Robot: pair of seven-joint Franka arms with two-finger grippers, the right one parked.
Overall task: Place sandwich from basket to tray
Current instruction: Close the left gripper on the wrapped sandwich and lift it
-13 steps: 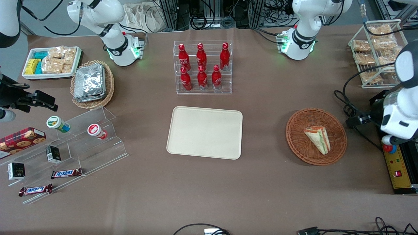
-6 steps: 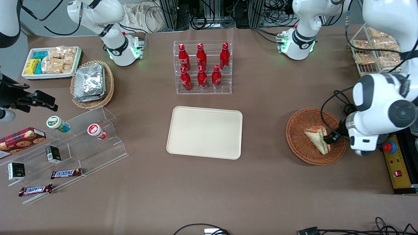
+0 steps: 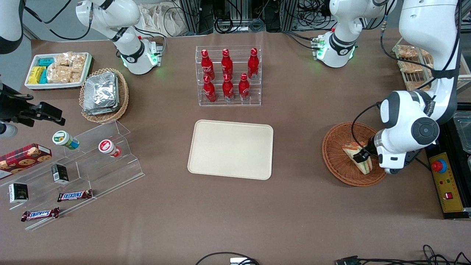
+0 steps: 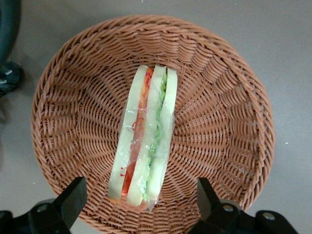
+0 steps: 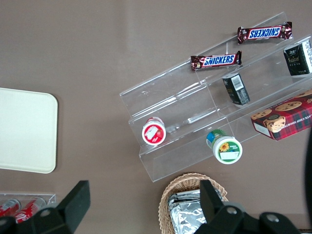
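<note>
Suddenly the gripper (image 4: pixel 139 204) had swung in over the basket (image 3: pixel 340 167), fingers (image 4: pixel 70 200) spread wide either side of the sandwich (image 4: pixel 145 141), which lay untouched in the basket at three o'clock from the tray (image 3: pixel 231 149). Grasp looked imminent.

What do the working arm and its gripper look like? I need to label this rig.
The left arm is glossy white with dark grey joint rings and round caps, and black cables loop along it. Its gripper has black fingers, over the sandwich.
</note>
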